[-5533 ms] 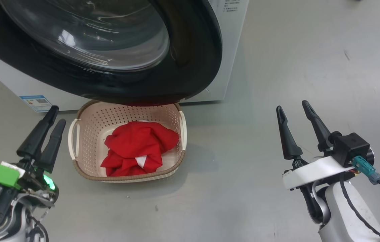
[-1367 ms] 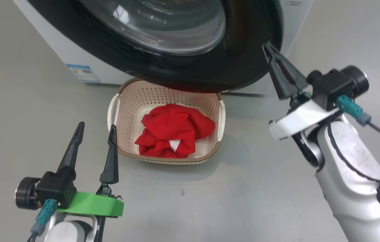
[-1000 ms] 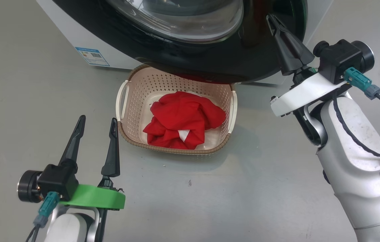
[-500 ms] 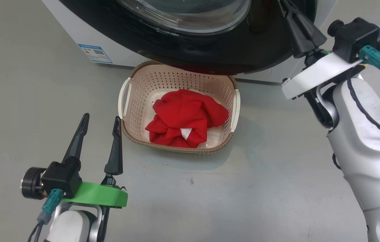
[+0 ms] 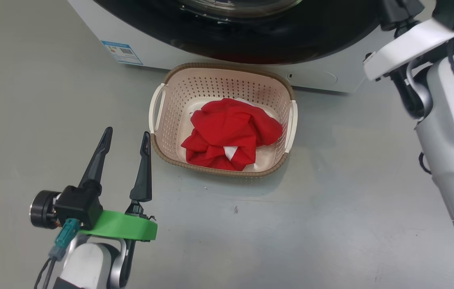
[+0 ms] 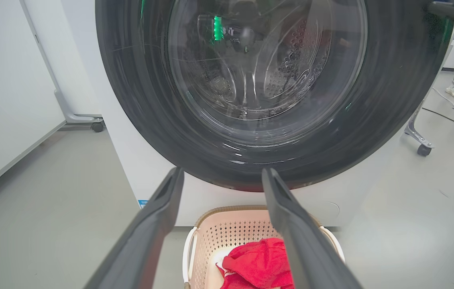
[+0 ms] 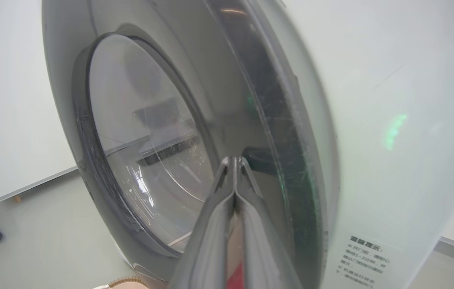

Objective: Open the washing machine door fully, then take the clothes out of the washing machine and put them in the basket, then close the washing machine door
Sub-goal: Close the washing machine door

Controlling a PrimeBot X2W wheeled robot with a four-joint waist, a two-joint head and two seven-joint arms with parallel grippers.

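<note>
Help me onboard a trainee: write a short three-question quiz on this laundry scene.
1. True or false: the clothes lie inside the basket.
2. The right gripper has its fingers: A) spread wide, B) shut together, C) clamped on red cloth.
3. Fill in: the left gripper is ___ and empty, beside the basket.
Key: 1 true; 2 B; 3 open.

Left gripper low, 2 fingers wide apart; right gripper high, fingers together.
</note>
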